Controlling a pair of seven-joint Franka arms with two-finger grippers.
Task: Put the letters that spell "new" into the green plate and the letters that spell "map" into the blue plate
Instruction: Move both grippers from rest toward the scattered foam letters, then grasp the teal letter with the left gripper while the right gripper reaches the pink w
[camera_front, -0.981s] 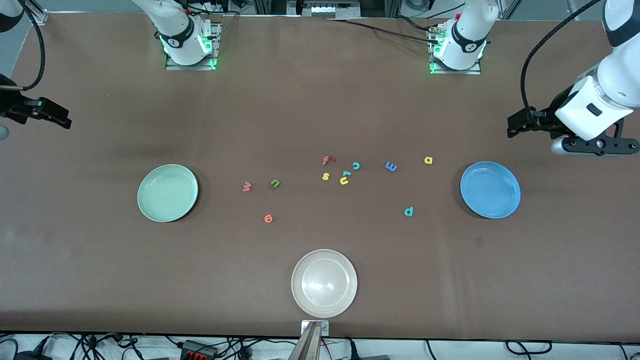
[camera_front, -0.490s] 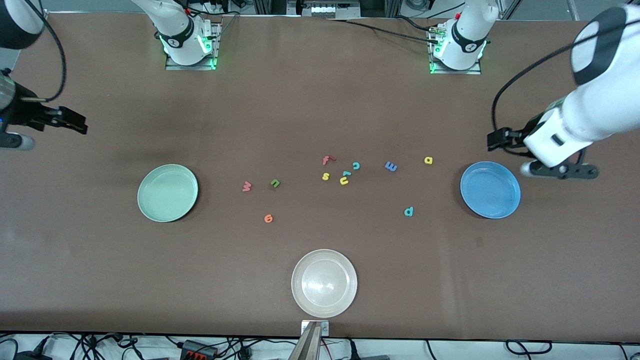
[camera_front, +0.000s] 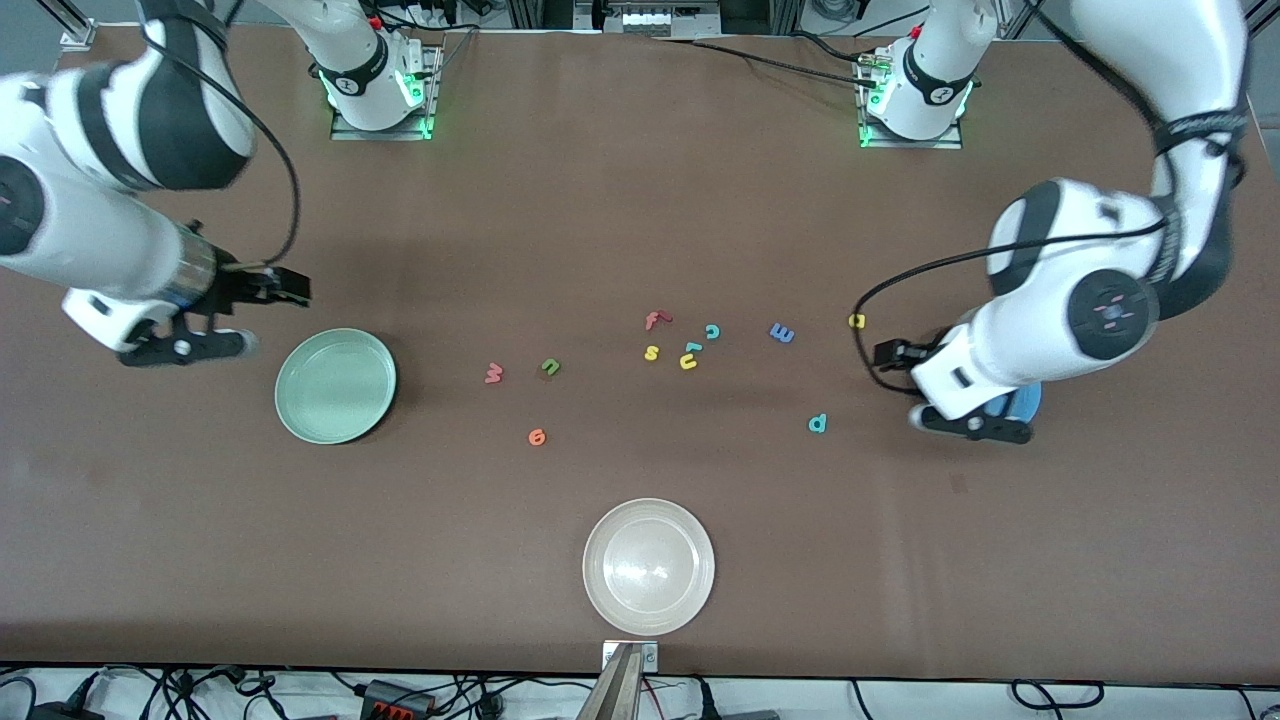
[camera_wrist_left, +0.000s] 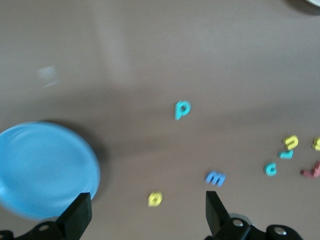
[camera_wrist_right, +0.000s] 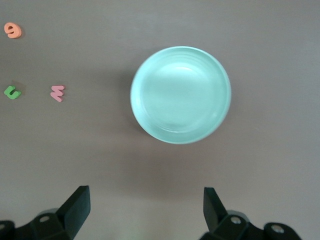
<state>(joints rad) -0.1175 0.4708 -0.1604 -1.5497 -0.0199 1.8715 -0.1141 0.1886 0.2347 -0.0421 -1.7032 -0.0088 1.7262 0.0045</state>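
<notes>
Letters first: none has budged since a second ago. Red-pink "w" (camera_front: 493, 373) and olive "n" (camera_front: 550, 367) lie side by side just left of frame centre in the front view, with orange "e" (camera_front: 537, 436) below them. Blue "m" (camera_front: 782, 333) and yellow "a" (camera_front: 856, 321) sit right of centre, and teal "p" (camera_front: 817, 423) is lower down.

The green plate (camera_front: 335, 386) is at centre left, still bare. The blue plate (camera_front: 1025, 402) is at centre right, now almost wholly covered by the left arm, which has swept in from the right edge.

The left gripper (camera_front: 885, 354) now hangs over the table just beside the "a". In its wrist view the fingers (camera_wrist_left: 78, 216) stand wide apart, holding nothing.

The right gripper (camera_front: 290, 288) has also travelled in from the left edge. It hovers above the table by the green plate's upper-left rim, jaws spread and empty.

The middle cluster is untouched, as is the beige plate (camera_front: 648, 567) at bottom centre.
</notes>
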